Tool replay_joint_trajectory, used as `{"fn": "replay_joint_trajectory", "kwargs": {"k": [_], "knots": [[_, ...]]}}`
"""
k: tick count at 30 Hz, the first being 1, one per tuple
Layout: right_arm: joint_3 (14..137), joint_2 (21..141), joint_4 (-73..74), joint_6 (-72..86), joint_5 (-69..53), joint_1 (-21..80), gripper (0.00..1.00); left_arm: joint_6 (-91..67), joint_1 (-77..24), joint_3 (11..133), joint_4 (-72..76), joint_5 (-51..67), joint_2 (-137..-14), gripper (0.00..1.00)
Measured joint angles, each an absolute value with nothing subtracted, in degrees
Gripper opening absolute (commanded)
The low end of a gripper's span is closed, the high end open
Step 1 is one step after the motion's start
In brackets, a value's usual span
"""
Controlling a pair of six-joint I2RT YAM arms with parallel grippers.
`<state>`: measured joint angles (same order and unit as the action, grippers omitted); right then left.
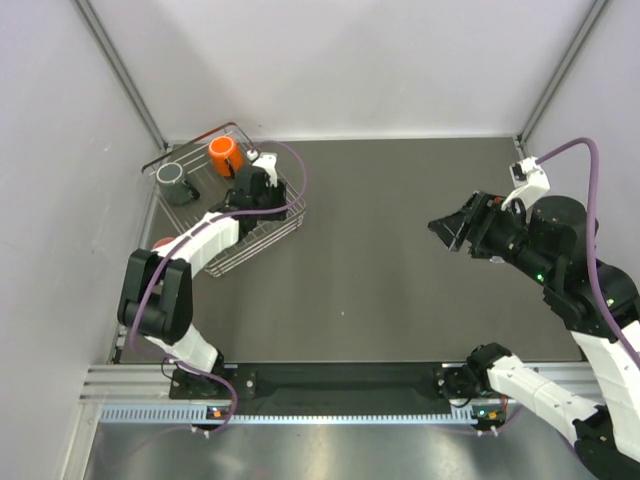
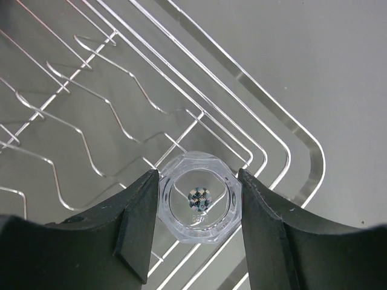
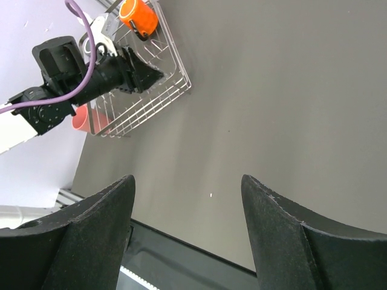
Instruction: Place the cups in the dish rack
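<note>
I judge that the step in hand is setting one clear, eight-sided see-through tumbler [image 2: 199, 202] into the square dish rack of thin silver wire [image 2: 302, 140]. The left gripper [image 2: 198, 179] grasps it, with its two black fingers [image 2: 139, 223] against opposite sides. In the left wrist view the tumbler is at six o'clock, and the rounded rack corner is near it at four o'clock. Its long axis runs along the line of sight, so it stands about upright over the grid. I cannot tell whether the mouth or the base faces the camera, nor whether it rests on the wires.

In the top view the rack lies at ten o'clock. The bright orange handled mug [image 1: 225, 153] is in its twelve o'clock corner and the dark grey cup [image 1: 172, 178] is at nine o'clock. The right gripper [image 3: 187, 181], at three o'clock, is spread wide and carries nothing.

The next move probably calls for lowering the tumbler until it sits, parting the fingers, then lifting straight up so it does not tip.
</note>
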<state>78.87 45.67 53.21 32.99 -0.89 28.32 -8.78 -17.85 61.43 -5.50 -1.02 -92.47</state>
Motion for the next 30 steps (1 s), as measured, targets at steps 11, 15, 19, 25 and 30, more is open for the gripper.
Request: {"fn": "replay_joint_trajectory", "kwargs": {"k": [11, 15, 19, 25, 30], "knots": [[78.9, 46.2, 53.2, 33.0, -0.9, 28.3, 0.71, -8.4, -17.0, 62.3, -5.7, -0.3, -95.4, 0.00], [78.9, 46.2, 53.2, 33.0, -0.9, 28.3, 0.71, -8.4, -17.0, 63.0, -5.6, -0.1, -96.2, 0.00], [78.9, 46.2, 53.2, 33.0, -0.9, 28.3, 0.71, -8.7, -17.0, 63.0, -5.6, -0.1, -96.2, 0.01], [78.9, 46.2, 53.2, 33.0, -0.9, 28.3, 0.71, -9.8, -17.0, 63.4, -6.6, -2.4, -96.2, 0.29], [78.9, 46.2, 53.2, 33.0, -0.9, 28.3, 0.71, -10.6, -17.0, 63.4, -6.7, -3.7, -96.2, 0.44]]}}
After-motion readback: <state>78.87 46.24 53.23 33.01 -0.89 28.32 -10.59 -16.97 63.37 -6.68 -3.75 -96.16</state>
